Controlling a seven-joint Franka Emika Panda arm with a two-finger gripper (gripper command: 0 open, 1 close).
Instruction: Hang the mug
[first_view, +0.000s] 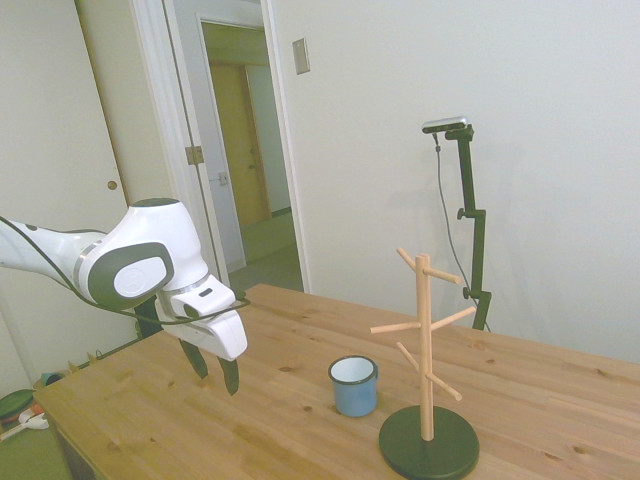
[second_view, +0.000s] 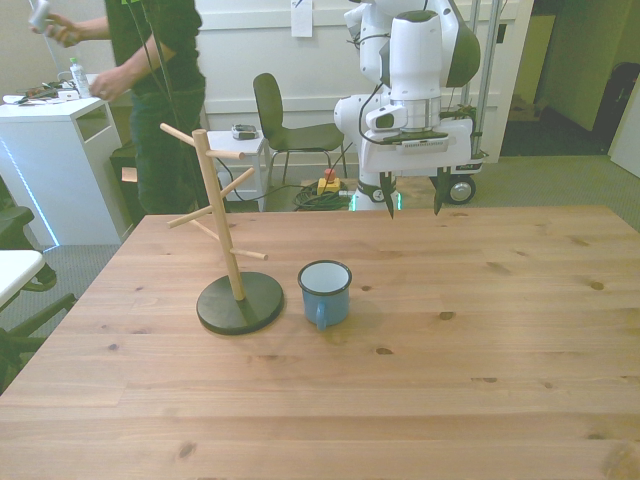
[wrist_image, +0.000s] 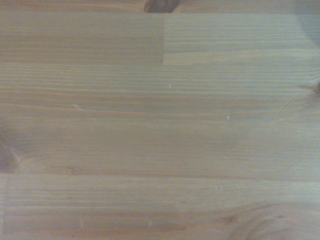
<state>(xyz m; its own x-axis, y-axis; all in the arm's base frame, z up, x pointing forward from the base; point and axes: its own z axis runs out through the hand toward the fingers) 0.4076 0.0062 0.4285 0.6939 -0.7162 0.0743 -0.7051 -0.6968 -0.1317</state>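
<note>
The mug (second_view: 325, 292) (first_view: 354, 385) is small and light blue with a white inside and a dark rim; it stands upright on the wooden table (second_view: 480, 330), its handle turned toward the front camera. Right beside it, on the front view's left, rises a wooden mug tree (second_view: 226, 215) (first_view: 427, 340) with several pegs on a round dark base. My gripper (second_view: 411, 204) (first_view: 213, 370) hangs open and empty above the table's far edge, well behind the mug. The wrist view holds only bare wood planks (wrist_image: 160, 130).
A person (second_view: 155, 80) stands behind the table at the front view's left, beside a white cabinet (second_view: 55, 150). A dark chair (second_view: 285, 125) stands behind the table. An open doorway (first_view: 245, 150) shows in the side view.
</note>
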